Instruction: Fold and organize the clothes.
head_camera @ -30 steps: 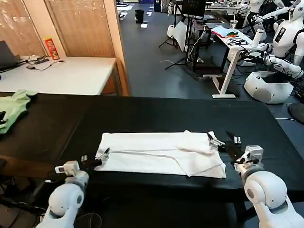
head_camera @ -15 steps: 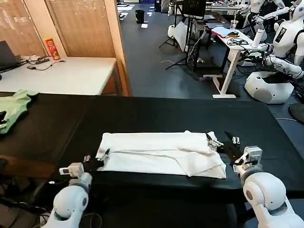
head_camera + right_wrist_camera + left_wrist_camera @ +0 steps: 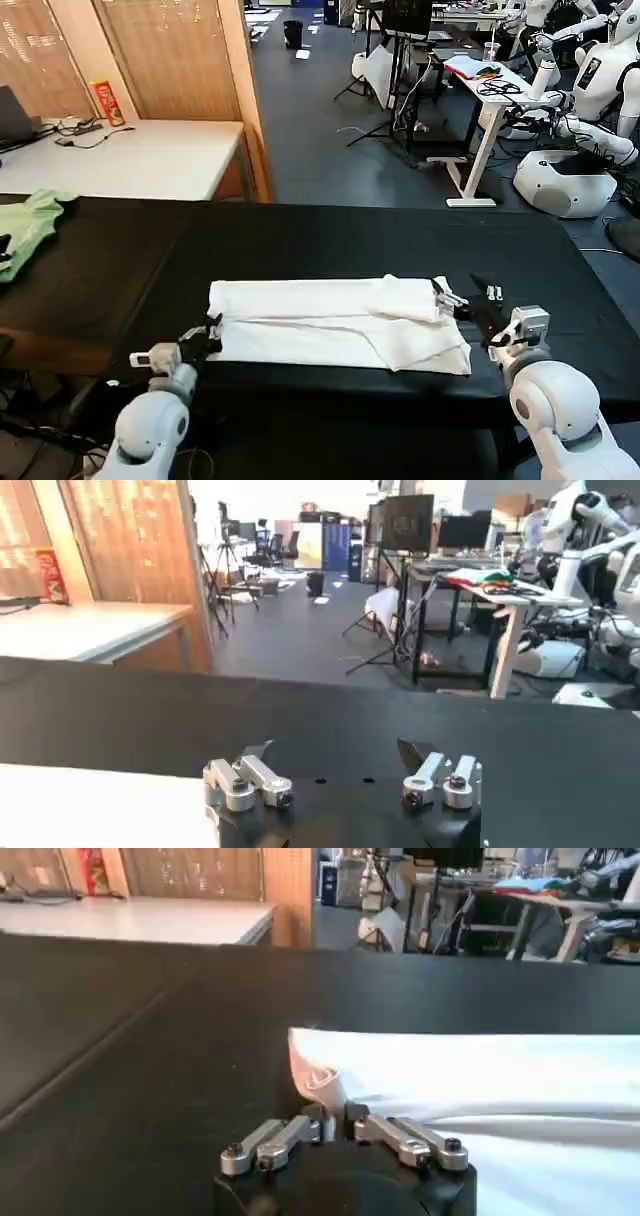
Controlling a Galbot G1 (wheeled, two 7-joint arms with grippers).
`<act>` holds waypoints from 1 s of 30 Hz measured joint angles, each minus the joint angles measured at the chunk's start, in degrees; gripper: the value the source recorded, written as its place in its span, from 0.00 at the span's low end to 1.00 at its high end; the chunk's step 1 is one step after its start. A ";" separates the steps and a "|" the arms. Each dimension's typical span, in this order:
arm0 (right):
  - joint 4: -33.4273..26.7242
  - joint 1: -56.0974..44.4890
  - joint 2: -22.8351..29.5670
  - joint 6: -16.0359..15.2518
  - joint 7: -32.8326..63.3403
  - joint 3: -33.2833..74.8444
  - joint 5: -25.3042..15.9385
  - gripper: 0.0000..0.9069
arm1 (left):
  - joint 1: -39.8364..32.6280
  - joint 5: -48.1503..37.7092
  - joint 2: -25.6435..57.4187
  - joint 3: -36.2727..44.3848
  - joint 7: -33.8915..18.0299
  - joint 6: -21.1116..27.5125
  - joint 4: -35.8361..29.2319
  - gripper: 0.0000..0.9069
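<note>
A white T-shirt lies folded into a long band across the near middle of the black surface. The left gripper sits at the band's left end, its fingers pinched narrowly on a curled bit of the cloth's corner, as the left wrist view shows. The right gripper rests at the band's right end with its fingers spread wide, holding nothing. A light green garment lies at the far left edge.

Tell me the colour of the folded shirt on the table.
White T-shirt, seen best in the head view.
</note>
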 joint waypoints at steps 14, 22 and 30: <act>0.75 -1.00 1.79 0.05 -0.01 0.47 -1.08 0.97 | 1.44 20.23 14.21 -5.08 -0.31 -6.87 1.99 0.00; 1.16 -2.38 3.33 0.24 0.01 0.56 -3.50 0.97 | 0.73 19.41 15.88 -2.26 -1.47 -3.47 -3.34 0.00; 1.72 -4.85 5.10 0.47 -0.04 2.32 -5.82 0.97 | -1.97 10.99 9.99 10.06 -4.31 -0.56 -10.02 0.00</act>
